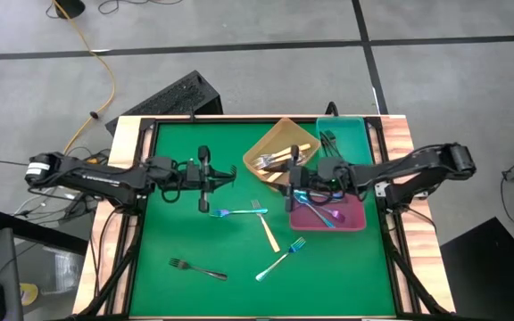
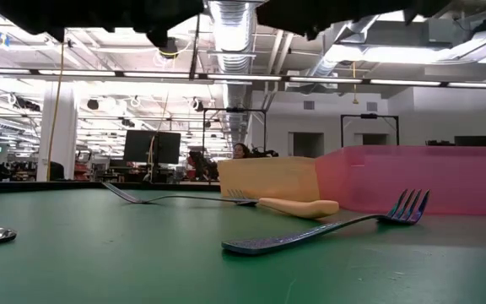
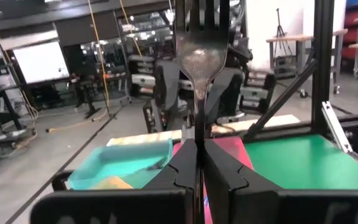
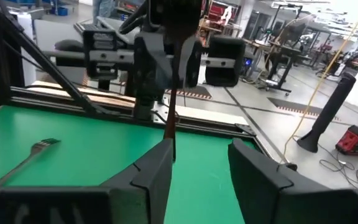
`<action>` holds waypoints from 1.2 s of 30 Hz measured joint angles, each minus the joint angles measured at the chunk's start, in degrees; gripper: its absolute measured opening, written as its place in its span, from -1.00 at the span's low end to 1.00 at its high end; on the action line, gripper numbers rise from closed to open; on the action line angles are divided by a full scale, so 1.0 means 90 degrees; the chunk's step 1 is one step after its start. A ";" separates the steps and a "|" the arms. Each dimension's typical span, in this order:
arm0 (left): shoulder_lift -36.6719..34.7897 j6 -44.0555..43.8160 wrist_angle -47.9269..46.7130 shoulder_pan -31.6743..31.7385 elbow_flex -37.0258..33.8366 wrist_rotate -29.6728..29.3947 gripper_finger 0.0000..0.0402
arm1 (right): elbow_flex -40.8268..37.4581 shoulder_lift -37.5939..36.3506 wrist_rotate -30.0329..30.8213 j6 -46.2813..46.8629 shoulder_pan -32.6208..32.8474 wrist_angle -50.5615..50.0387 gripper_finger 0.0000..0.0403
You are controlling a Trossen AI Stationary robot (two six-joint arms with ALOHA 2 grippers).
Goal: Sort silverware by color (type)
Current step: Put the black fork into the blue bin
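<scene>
My left gripper [image 1: 214, 174] is above the green mat's middle left, shut on a black fork [image 1: 228, 169] whose tines point toward the right arm. My right gripper [image 1: 291, 185] is open at the pink tray's left edge, a short way from the fork's tines. It faces the left gripper [image 4: 166, 56]. Lying flat on the mat are two iridescent blue forks [image 1: 230, 212] [image 1: 282, 259], a cream-handled fork [image 1: 266, 230] and another black fork [image 1: 196, 267]. The orange tray [image 1: 279, 147], teal tray [image 1: 346, 138] and pink tray [image 1: 333, 214] each hold forks. My left gripper pinches the black fork's handle [image 3: 197, 134] between its two shut fingers [image 3: 225, 168]. The fingers lie along the handle, coming level from the table's left. The fork is lifted clear of the mat and sticks straight out past the fingertips, tines [image 3: 197, 18] foremost.
The three trays sit together at the mat's far right. Wooden rails border the mat [image 1: 239, 294] on the left and right. In the low view a blue fork [image 2: 327, 230] and the cream-handled fork [image 2: 298, 205] lie before the pink tray [image 2: 420, 177].
</scene>
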 joint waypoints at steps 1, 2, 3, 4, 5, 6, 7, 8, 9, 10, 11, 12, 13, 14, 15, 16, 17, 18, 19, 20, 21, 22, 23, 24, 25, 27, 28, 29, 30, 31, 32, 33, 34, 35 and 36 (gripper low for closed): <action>0.0096 0.0002 0.0059 0.0000 0.0000 0.0001 -1.00 | 0.0042 0.0093 0.0007 0.0002 -0.0001 0.0051 -0.10; 0.0206 0.0005 0.0186 0.0000 0.0000 0.0005 -1.00 | 0.0102 0.0196 0.0015 0.0002 -0.0005 0.0142 -0.06; 0.0297 0.0005 0.0274 0.0000 0.0000 0.0007 -1.00 | 0.0148 0.0280 0.0015 0.0002 -0.0005 0.0220 -0.02; 0.0379 0.0005 0.0342 0.0000 0.0000 0.0007 -1.00 | 0.0184 0.0364 0.0015 0.0006 -0.0005 0.0255 0.04; 0.0477 0.0007 0.0468 0.0000 0.0000 0.0007 -1.00 | 0.0253 0.0447 0.0015 0.0050 -0.0005 0.0251 0.09; 0.0577 0.0007 0.0567 0.0000 0.0000 0.0007 -1.00 | 0.0330 0.0535 0.0015 0.0093 -0.0005 0.0248 0.16; 0.0663 0.0010 0.0631 0.0000 0.0000 0.0009 -1.00 | 0.0394 0.0626 0.0015 0.0130 -0.0004 0.0250 0.22; 0.0741 0.0010 0.0706 0.0000 0.0000 0.0014 -1.00 | 0.0456 0.0707 0.0015 0.0158 -0.0005 0.0247 0.28; 0.0815 0.0017 0.0780 0.0000 0.0000 0.0029 -1.00 | 0.0515 0.0768 0.0016 0.0171 -0.0004 0.0233 0.33; 0.0882 0.0022 0.0838 0.0000 0.0000 0.0056 -1.00 | 0.0568 0.0826 0.0016 0.0170 -0.0002 0.0224 0.37; 0.0952 0.0024 0.0894 0.0000 0.0000 0.0070 -1.00 | 0.0636 0.0889 0.0017 0.0169 -0.0002 0.0224 0.41; 0.1017 0.0024 0.0946 0.0000 0.0000 0.0071 -1.00 | 0.0714 0.0952 0.0018 0.0164 -0.0002 0.0236 0.43; 0.1077 0.0033 0.0970 -0.0002 0.0000 0.0073 -1.00 | 0.0781 0.1011 0.0017 0.0164 -0.0002 0.0253 0.45; 0.1140 0.0051 0.1021 -0.0002 0.0000 0.0081 -1.00 | 0.0835 0.1054 0.0017 0.0151 -0.0002 0.0251 0.46; 0.1196 0.0064 0.1079 0.0000 0.0000 0.0104 -1.00 | 0.0884 0.1106 0.0019 0.0109 -0.0002 0.0229 0.46; 0.1244 0.0075 0.1111 0.0000 0.0000 0.0109 -1.00 | 0.0947 0.1157 0.0019 0.0054 -0.0002 0.0228 0.46; 0.1292 0.0094 0.1145 0.0000 0.0000 0.0110 -1.00 | 0.1014 0.1211 0.0019 0.0023 -0.0002 0.0228 0.46; 0.1342 0.0109 0.1161 0.0000 0.0000 0.0111 -1.00 | 0.1071 0.1255 0.0015 0.0019 -0.0003 0.0222 0.47; 0.1395 0.0119 0.1209 0.0000 0.0000 0.0109 -1.00 | 0.1129 0.1285 0.0003 0.0016 -0.0005 0.0214 0.47; 0.1457 0.0120 0.1286 0.0000 0.0000 0.0112 -1.00 | 0.1184 0.1328 -0.0024 0.0006 -0.0005 0.0214 0.47; 0.1506 0.0121 0.1364 0.0000 0.0000 0.0110 -1.00 | 0.1240 0.1377 -0.0088 -0.0001 -0.0005 0.0226 0.47; 0.1556 0.0141 0.1480 0.0000 0.0000 0.0109 -1.00 | 0.1287 0.1433 -0.0123 -0.0001 -0.0005 0.0234 0.47; 0.1582 0.0180 0.1549 0.0000 0.0000 0.0104 -1.00 | 0.1310 0.1460 -0.0127 0.0000 -0.0005 0.0194 0.47; 0.1614 0.0223 0.1599 0.0000 0.0000 0.0100 -1.00 | 0.1314 0.1467 -0.0130 -0.0001 -0.0003 0.0104 0.47; 0.1648 0.0254 0.1652 0.0000 0.0000 0.0100 -1.00 | 0.1316 0.1468 -0.0131 0.0001 0.0000 0.0055 0.47; 0.1658 0.0263 0.1636 0.0000 0.0000 0.0099 -1.00 | 0.1340 0.1463 -0.0131 0.0002 0.0000 0.0011 0.45; 0.1658 0.0265 0.1653 0.0000 0.0000 0.0097 -1.00 | 0.1340 0.1458 -0.0129 0.0001 0.0000 -0.0007 0.44; 0.1658 0.0265 0.1661 0.0000 0.0000 0.0097 -1.00 | 0.1340 0.1451 -0.0130 0.0001 0.0000 -0.0027 0.43; 0.1658 0.0265 0.1665 0.0000 0.0000 0.0097 -1.00 | 0.1340 0.1439 -0.0129 -0.0001 0.0000 -0.0061 0.41; 0.1658 0.0265 0.1652 0.0000 0.0000 0.0097 -1.00 | 0.1340 0.1437 -0.0131 -0.0006 0.0000 -0.0049 0.39; 0.1658 0.0265 0.1648 0.0000 0.0000 0.0095 -1.00 | 0.1340 0.1428 -0.0129 -0.0006 0.0000 -0.0027 0.37; 0.1658 0.0265 0.1652 0.0000 0.0000 0.0095 -1.00 | 0.1340 0.1417 -0.0129 -0.0004 0.0000 -0.0016 0.35; 0.1658 0.0265 0.1657 0.0000 0.0000 0.0095 -1.00 | 0.1340 0.1415 -0.0126 -0.0001 0.0000 -0.0001 0.31; 0.1658 0.0265 0.1656 0.0000 0.0000 0.0095 -1.00 | 0.1340 0.1415 -0.0103 -0.0001 0.0000 -0.0007 0.26; 0.1658 0.0265 0.1653 0.0000 0.0000 0.0092 -1.00 | 0.1340 0.1415 -0.0026 -0.0004 0.0000 -0.0026 0.20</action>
